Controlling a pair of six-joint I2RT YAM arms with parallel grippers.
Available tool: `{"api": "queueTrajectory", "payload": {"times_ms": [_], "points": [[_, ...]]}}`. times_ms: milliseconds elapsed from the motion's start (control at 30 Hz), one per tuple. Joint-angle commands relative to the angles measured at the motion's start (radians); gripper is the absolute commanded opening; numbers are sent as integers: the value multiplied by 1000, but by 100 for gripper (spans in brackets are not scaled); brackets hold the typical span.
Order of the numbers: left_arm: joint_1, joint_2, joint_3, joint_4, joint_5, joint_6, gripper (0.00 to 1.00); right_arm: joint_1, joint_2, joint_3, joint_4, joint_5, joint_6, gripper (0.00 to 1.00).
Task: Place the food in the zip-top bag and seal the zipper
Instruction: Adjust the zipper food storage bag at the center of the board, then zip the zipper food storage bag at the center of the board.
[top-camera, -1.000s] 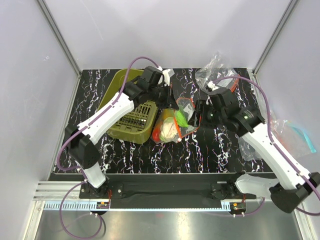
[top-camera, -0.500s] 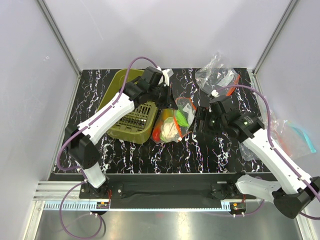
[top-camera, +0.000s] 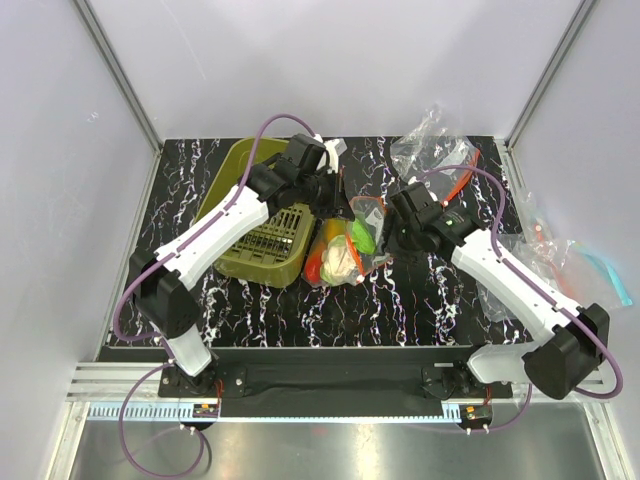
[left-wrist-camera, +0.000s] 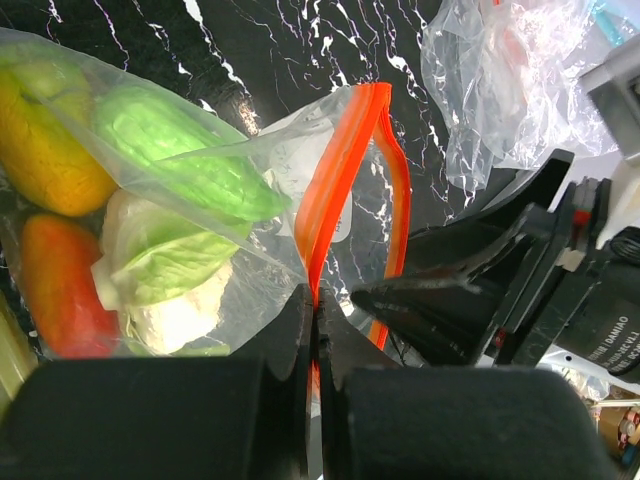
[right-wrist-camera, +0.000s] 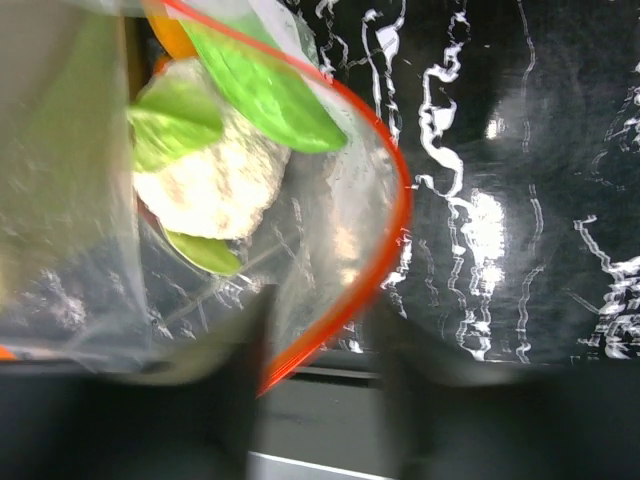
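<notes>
The zip-top bag (top-camera: 342, 250) lies at mid-table and holds the food: a red tomato (left-wrist-camera: 55, 290), an orange piece (left-wrist-camera: 40, 150), green leafy pieces (left-wrist-camera: 180, 150) and a white cauliflower (left-wrist-camera: 185, 315). My left gripper (top-camera: 336, 197) is shut on the red zipper (left-wrist-camera: 345, 170) at one end of the bag's mouth, which gapes open beyond it. My right gripper (top-camera: 393, 236) is open at the other side of the mouth. In the right wrist view the zipper (right-wrist-camera: 375, 265) runs between its blurred fingers (right-wrist-camera: 245, 385), with the cauliflower (right-wrist-camera: 210, 180) behind the plastic.
The olive-green slotted basket (top-camera: 235, 170) stands left of the bag, under my left arm. Crumpled clear bags (top-camera: 435, 155) lie at the back right. Another bag with a light-blue strip (top-camera: 600, 270) lies at the right edge.
My right gripper has come down to the bag's mouth, around the zipper. My left gripper has kept its hold and barely moved.
</notes>
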Motion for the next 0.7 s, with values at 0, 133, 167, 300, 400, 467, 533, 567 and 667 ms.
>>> {"api": "queueTrajectory", "payload": {"times_ms": [0,133,167,300,400,467,533,567,667], "points": [[-8,-51,36,46,1,6,4,0,-27,-6,86,51,42,42],[-26,-65,56,35,30,53,30,0,-42,63,57,117,16,3],[-32,-76,53,35,22,69,40,0,-48,76,52,140,16,0],[-61,-194,-27,73,-71,115,77,0,-107,93,60,137,31,0],[-69,-299,-137,142,-77,107,85,0,-134,83,80,119,60,0],[-101,-349,-188,170,-124,116,86,0,-131,91,71,104,68,0],[-148,-419,-275,198,-165,124,86,0,-124,106,60,96,71,0],[-167,-442,-309,242,-206,124,86,0,-121,111,52,91,71,0],[-262,-525,-459,328,-292,142,86,0,-118,120,43,97,70,0]]}}
